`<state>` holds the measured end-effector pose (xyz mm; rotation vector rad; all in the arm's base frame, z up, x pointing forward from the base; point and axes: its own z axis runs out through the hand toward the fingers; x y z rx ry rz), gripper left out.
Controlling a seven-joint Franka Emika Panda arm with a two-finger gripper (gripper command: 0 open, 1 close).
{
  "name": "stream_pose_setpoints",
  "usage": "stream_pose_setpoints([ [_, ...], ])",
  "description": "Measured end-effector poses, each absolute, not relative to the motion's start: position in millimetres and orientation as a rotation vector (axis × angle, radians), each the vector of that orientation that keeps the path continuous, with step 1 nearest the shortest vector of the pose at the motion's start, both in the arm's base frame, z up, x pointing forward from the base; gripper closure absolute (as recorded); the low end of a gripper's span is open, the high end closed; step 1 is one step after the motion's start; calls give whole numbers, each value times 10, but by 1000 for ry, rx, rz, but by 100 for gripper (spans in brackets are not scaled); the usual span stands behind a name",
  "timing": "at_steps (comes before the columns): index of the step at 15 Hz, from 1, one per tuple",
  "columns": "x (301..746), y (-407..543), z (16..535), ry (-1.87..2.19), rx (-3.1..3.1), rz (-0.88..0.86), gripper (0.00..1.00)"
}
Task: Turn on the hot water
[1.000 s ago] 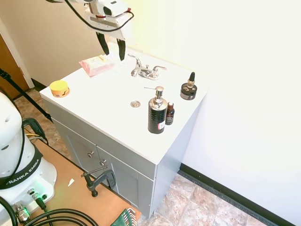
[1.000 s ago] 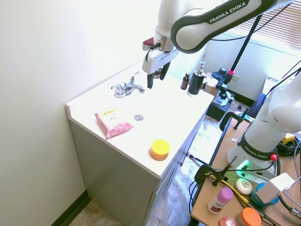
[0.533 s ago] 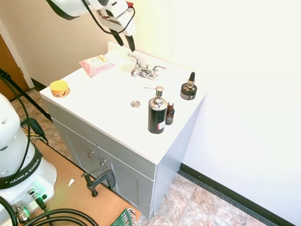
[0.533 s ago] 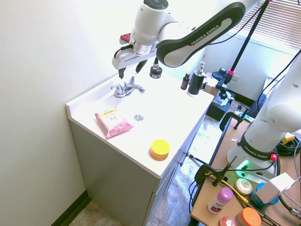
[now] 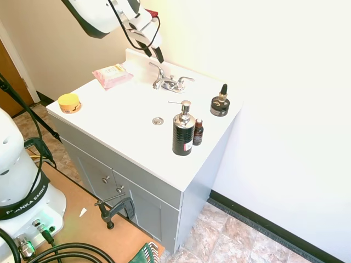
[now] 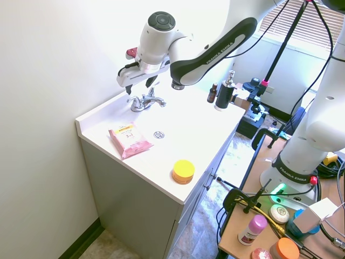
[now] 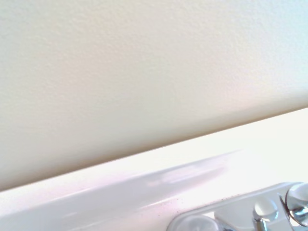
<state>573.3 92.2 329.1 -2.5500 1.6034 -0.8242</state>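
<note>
Approach step. The robot's black two-finger hand (image 6: 139, 83), fingers apart and holding nothing, hovers just above the slim chrome hot-water lever (image 5: 158, 67) (image 6: 133, 99), left of the spout on the small chrome faucet (image 5: 170, 82) at the white sink countertop's (image 5: 123, 115) back edge. Next, prob.: drop beside the lever w/ care, then push it round.

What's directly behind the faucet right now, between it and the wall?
Behind the faucet runs a low white backsplash against the bare wall. The gripper hangs above the hot water lever, hiding part of the backsplash in both exterior views.
</note>
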Motion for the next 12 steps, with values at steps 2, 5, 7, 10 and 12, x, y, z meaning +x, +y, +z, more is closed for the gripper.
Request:
stream_pose_setpoints([
  [2,5812,929,3250,1596,-2553,-834,0],
  [5,5854,956,3181,1592,-2568,-831,0],
  [7,5870,956,3142,1595,-2584,-832,0],
  [10,5865,937,3093,1611,-2602,-825,0],
  [12,5870,906,3076,1618,-2613,-826,0],
])
